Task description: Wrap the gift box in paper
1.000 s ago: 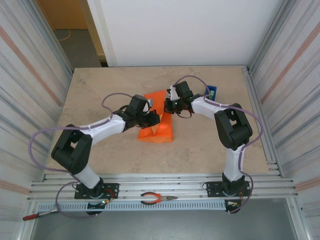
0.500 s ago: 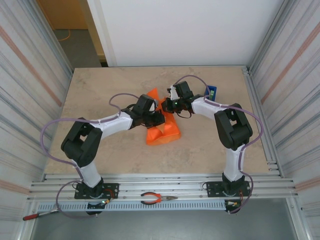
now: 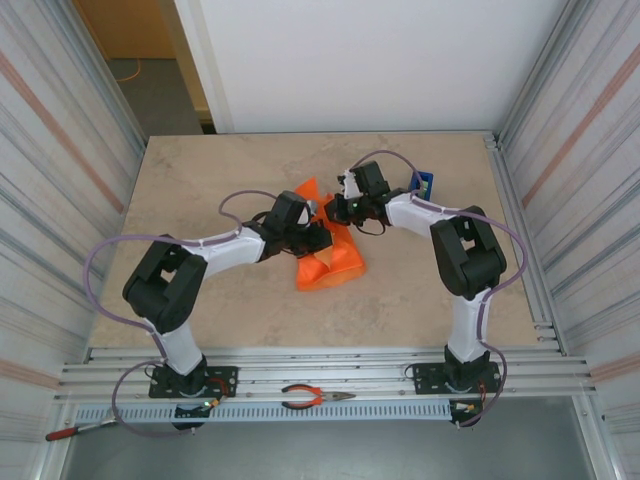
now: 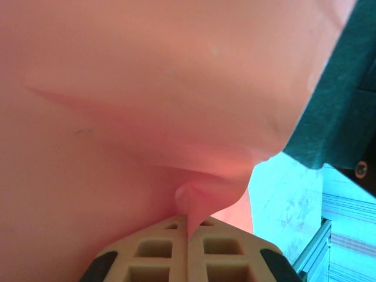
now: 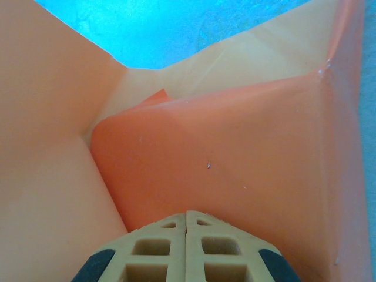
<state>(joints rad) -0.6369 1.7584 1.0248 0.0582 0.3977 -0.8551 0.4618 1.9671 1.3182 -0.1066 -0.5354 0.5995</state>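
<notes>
At the middle of the table (image 3: 220, 170), the paper (image 3: 335, 265) lies as a crumpled orange bundle, partly raised, between both arms. The left tool (image 4: 188, 228) is fully closed, with a pinched fold of the sheet caught between its fingers. The right tool (image 5: 187, 218) is likewise closed, tips pressed against an orange fold; whether it actually holds the sheet cannot be told from this close view. The blue tape dispenser (image 3: 424, 184) stands apart, toward the far right of the table.
</notes>
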